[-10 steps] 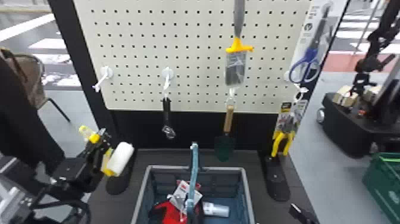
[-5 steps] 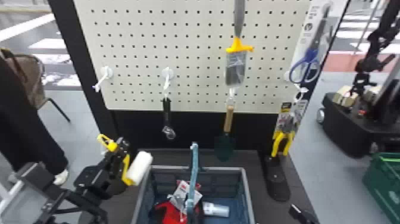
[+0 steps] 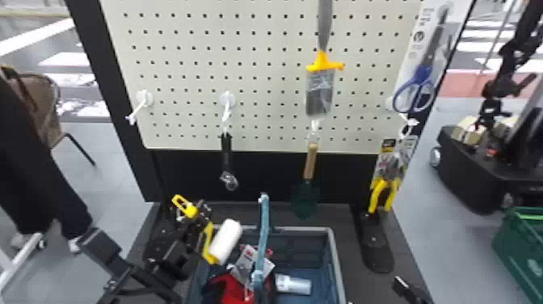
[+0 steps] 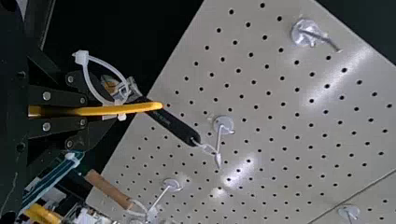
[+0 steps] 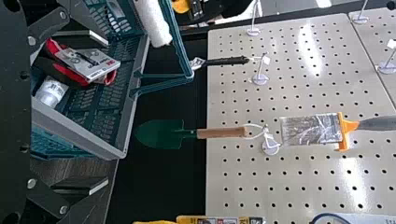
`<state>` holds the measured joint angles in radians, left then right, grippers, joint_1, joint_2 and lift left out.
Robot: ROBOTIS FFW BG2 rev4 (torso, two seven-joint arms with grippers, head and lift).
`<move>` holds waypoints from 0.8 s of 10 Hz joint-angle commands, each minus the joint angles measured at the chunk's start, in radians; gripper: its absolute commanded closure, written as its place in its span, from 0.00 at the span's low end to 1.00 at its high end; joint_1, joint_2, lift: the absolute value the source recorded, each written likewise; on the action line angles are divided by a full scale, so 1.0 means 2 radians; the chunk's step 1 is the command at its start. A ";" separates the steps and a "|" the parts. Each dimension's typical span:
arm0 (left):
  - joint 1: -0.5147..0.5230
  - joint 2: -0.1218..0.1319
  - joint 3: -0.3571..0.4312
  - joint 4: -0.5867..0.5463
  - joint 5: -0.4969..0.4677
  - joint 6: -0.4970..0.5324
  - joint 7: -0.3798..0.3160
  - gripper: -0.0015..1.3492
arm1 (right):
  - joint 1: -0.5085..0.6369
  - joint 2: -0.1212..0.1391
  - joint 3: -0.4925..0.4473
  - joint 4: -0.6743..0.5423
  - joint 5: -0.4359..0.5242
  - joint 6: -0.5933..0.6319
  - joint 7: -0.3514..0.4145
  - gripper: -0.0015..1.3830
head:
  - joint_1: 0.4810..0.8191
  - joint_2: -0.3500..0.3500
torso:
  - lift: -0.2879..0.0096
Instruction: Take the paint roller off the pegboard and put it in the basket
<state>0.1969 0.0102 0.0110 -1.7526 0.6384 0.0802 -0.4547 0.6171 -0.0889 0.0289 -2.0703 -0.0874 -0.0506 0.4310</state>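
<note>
Left fingers (image 3: 198,226): closed on the paint roller's (image 3: 225,241) yellow handle
Paint roller: at basket's (image 3: 338,262) left back corner
Raised handle (image 3: 263,232): crosses basket's middle
Room: right of raised handle
Right fingers (image 3: 406,288): wide apart, empty

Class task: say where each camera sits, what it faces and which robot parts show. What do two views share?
Head view: on the head, facing forward and down at the pegboard and basket; the left arm shows.
Left wrist view: on that wrist, facing the pegboard; the left hand, closed on the paint roller, shows.
Right wrist view: on that wrist, facing basket and pegboard; the right hand, open, shows.
Shared: head and right wrist views both include the trowel.
</note>
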 commanded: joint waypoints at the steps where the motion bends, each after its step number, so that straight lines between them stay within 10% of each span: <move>1: -0.005 0.000 -0.019 0.019 0.001 0.001 -0.004 0.90 | 0.000 0.000 0.000 0.000 0.000 0.000 0.000 0.18 | 0.20 0.50 | 0.63; 5: -0.009 -0.006 -0.050 0.060 -0.002 -0.026 -0.011 0.84 | -0.002 -0.001 0.000 0.001 -0.001 -0.001 0.000 0.18 | 0.20 0.50 | 0.63; 7: -0.012 -0.006 -0.045 0.060 -0.014 -0.031 -0.010 0.22 | -0.002 -0.001 0.000 0.002 -0.001 -0.001 0.001 0.18 | 0.20 0.50 | 0.63; 8: -0.011 -0.006 -0.042 0.060 -0.015 -0.032 -0.010 0.09 | -0.002 -0.001 0.000 0.002 -0.001 -0.001 0.001 0.18 | 0.20 0.50 | 0.63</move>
<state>0.1738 0.0000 -0.0758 -1.6335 0.6105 0.0182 -0.4739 0.6126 -0.0905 0.0291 -2.0656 -0.0900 -0.0522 0.4325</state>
